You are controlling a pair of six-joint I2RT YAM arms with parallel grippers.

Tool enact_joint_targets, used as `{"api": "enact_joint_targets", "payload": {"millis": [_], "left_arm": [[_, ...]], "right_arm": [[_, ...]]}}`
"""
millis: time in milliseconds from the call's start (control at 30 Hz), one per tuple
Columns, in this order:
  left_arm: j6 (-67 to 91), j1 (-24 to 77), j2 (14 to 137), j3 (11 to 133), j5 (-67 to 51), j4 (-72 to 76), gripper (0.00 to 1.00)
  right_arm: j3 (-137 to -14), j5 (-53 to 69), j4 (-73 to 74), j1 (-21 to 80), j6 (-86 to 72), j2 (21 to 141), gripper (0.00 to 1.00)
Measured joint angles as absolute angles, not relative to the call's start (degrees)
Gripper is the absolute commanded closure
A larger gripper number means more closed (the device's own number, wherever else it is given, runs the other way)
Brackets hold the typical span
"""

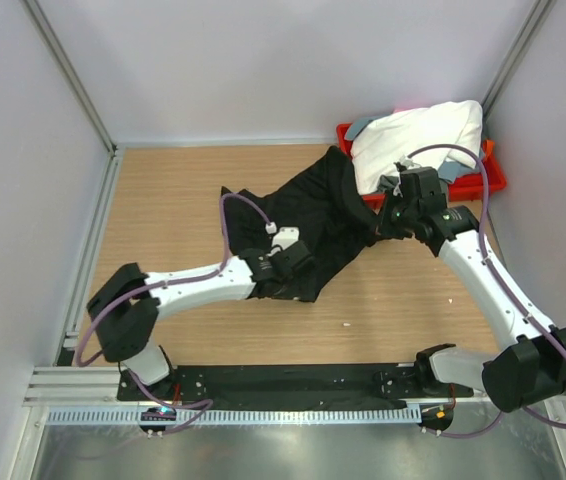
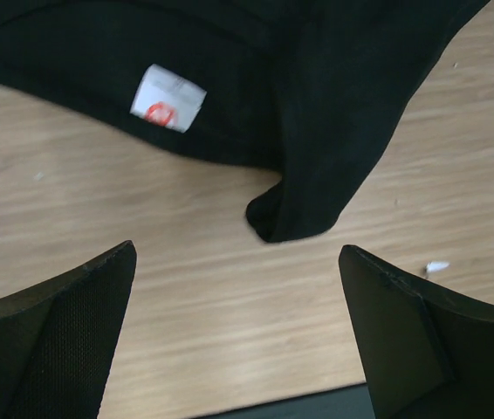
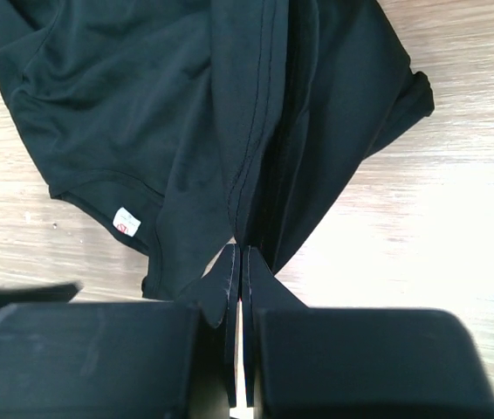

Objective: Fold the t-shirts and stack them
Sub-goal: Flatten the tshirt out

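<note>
The black t-shirt (image 1: 308,215) lies crumpled across the middle of the bench (image 1: 163,200). It runs diag. from front-left to back-right, & its far end comes right up by the near corner of the red tray (image 1: 495,182).

The right tool (image 1: 388,225) sits at that far end, clenched on a bunched fold of the black cloth. From the right wrist cam its fingers (image 3: 228,272) are pressed flat together. Pleats & a stitched hem fan out from the pinch across the wood. That fold is lifted off the bench, not just dragged flat.

The left tool (image 1: 298,258) is over the near edge of the same shirt, released. Its fingers (image 2: 72,323) stand wide apart w/ only bare wood between them. A rounded corner of black fabric sits just ahead of the gap, touching neither finger. A bit further in there's a small white label (image 2: 168,98) w/ a red mark, face up at the curved neck edge.

The white t-shirt (image 1: 418,135) is heaped in the red tray at the back-right corner, bulging well over the rim. The grey t-shirt (image 1: 363,126) only peeks out from under it on both sides, so I can't say how it lies. The right arm's purple cable loops over the front of the white heap.

There's also a tiny white speck (image 1: 347,324) on the bench, near the front, just right of the black shirt's lower end & apart from it.
</note>
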State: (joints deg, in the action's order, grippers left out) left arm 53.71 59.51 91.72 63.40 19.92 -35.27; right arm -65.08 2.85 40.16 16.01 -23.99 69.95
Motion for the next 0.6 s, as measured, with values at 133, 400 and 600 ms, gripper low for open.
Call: {"api": "enact_joint_targets", "payload": {"millis": [133, 400, 600], "left_arm": [[52.10, 59.66, 101.23, 68.25, 19.68, -30.24, 0.02], [48.84, 60.27, 112.07, 75.50, 20.12, -27.31, 1.00], [45.56, 59.92, 109.80, 81.06, 23.20, -38.94, 0.99]], "right_arm": [[-65.14, 2.94, 41.25, 16.01, -23.55, 69.38, 0.99], [-65.19, 2.94, 42.35, 16.01, -22.41, 69.10, 0.99], [-68.62, 1.69, 45.23, 16.01, -21.12, 69.10, 0.99]]}}
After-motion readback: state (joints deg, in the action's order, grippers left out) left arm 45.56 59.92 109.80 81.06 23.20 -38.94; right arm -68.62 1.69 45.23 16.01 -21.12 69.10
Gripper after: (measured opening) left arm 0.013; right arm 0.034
